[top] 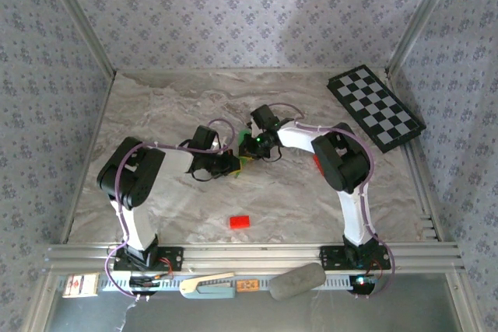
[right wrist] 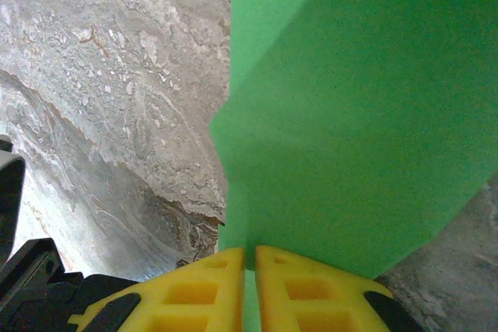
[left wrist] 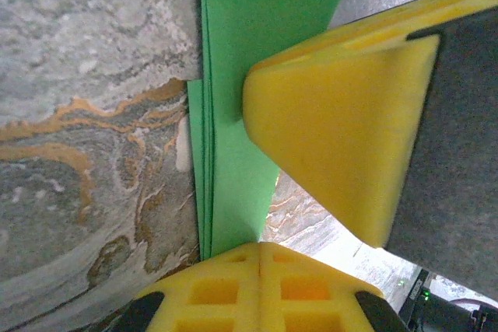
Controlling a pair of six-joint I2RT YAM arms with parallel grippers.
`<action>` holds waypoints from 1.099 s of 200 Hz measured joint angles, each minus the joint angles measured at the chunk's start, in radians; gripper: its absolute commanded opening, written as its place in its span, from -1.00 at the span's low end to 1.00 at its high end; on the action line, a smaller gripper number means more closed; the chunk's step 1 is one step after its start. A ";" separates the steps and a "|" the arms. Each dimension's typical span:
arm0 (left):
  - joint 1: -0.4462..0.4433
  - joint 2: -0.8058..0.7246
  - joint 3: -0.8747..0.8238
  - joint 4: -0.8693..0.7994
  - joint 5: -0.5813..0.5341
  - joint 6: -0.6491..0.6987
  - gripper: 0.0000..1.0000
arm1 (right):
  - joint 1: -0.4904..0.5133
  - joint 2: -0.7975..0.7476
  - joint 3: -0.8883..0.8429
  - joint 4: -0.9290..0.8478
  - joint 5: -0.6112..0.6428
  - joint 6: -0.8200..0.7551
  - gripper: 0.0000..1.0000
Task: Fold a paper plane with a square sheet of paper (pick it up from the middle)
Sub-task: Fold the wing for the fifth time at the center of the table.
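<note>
Now my left pincer is pinched tight on the layered edge of the folded green paper, near the middle of the surface. Just right of it, my right pincer clamps the same paper. I judge I should hold both grips firm and the layers aligned while creasing.

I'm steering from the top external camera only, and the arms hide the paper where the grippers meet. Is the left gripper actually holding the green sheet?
Observer: Yes. In the left wrist view the left gripper is shut on the green sheet.
Operator: Is it one layer there?
Observer: No, several stacked folded edges show along its left side.
Operator: And the right gripper?
Observer: In the right wrist view the right gripper is closed on the same sheet, which fans out beyond it.
</note>
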 measured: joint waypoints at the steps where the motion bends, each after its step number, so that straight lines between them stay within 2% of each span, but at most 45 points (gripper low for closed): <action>1: 0.000 0.000 0.000 0.000 -0.001 0.000 -0.94 | 0.000 0.000 0.000 -0.001 0.001 0.000 -0.70; 64: -0.004 -0.039 -0.026 -0.028 -0.033 0.023 -0.92 | 0.003 0.015 0.033 -0.049 0.019 0.001 -0.71; 160: -0.020 -0.107 -0.015 -0.181 -0.086 0.103 -0.92 | 0.005 0.025 0.056 -0.082 0.028 0.001 -0.71; 220: -0.035 -0.114 0.068 -0.174 -0.088 0.102 -0.93 | 0.005 0.034 0.072 -0.103 0.027 0.001 -0.71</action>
